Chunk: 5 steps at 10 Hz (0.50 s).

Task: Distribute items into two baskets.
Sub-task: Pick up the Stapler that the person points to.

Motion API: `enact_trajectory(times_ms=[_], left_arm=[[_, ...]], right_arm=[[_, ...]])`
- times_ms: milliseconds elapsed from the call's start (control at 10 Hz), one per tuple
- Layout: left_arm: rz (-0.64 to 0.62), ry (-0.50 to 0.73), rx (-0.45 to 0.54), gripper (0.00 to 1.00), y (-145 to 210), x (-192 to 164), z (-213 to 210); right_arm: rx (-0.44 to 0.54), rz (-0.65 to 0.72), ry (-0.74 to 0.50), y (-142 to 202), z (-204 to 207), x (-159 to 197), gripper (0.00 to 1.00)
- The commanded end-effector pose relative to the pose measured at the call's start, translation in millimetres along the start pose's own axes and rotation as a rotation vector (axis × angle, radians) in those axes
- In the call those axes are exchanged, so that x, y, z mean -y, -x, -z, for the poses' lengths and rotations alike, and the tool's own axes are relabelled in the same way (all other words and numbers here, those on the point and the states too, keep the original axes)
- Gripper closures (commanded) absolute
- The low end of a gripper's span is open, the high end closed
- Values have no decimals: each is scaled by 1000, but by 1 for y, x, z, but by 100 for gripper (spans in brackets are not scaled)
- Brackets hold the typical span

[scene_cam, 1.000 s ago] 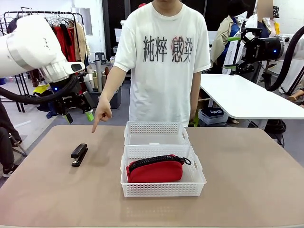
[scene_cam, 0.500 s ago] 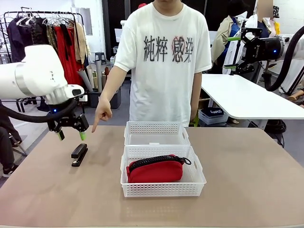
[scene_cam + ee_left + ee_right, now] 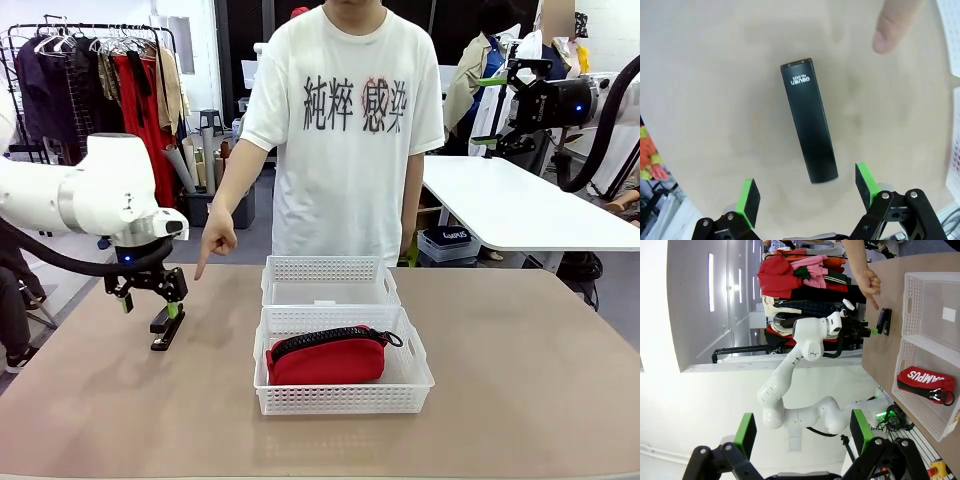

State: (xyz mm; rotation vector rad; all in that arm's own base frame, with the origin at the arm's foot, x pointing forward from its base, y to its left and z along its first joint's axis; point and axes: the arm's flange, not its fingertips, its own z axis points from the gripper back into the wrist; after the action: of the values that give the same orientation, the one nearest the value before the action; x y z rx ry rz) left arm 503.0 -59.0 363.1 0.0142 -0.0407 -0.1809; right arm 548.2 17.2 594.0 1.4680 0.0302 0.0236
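The small black stapler (image 3: 165, 328) lies on the table's left side; in the left wrist view the stapler (image 3: 808, 120) stretches away lengthwise. My left gripper (image 3: 150, 306) hangs open just above its near end, green pads either side, left gripper (image 3: 807, 194) touching nothing. The red zipped pouch (image 3: 328, 356) lies in the near white basket (image 3: 345, 400). Behind it stands the far white basket (image 3: 330, 281), holding nothing. My right gripper (image 3: 487, 111) is raised at the back right, open; from the right wrist, the right gripper (image 3: 802, 431) looks sideways, seeing the stapler (image 3: 884, 321) and pouch (image 3: 926, 381).
A person stands at the far edge, one hand (image 3: 213, 240) pointing a finger down toward the stapler; the fingertip (image 3: 892, 25) hovers beyond its far end. The two baskets touch at the table's middle. Bare tabletop (image 3: 520, 360) spreads to the right.
My left gripper has come down and forward from above the table's back-left corner to just over the stapler. The person's hand, stapler, pouch and right arm have stayed put.
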Motion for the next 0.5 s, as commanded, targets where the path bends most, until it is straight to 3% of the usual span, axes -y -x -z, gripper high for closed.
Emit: enact_trajectory(times_ms=[0,400], left_arm=[[-16,-48,-12,0,-15,9,13],[-38,-54,-6,0,-26,14,24]], right_arm=[[7,-3,2,0,0,-3,0],[7,-3,2,0,0,-3,0]])
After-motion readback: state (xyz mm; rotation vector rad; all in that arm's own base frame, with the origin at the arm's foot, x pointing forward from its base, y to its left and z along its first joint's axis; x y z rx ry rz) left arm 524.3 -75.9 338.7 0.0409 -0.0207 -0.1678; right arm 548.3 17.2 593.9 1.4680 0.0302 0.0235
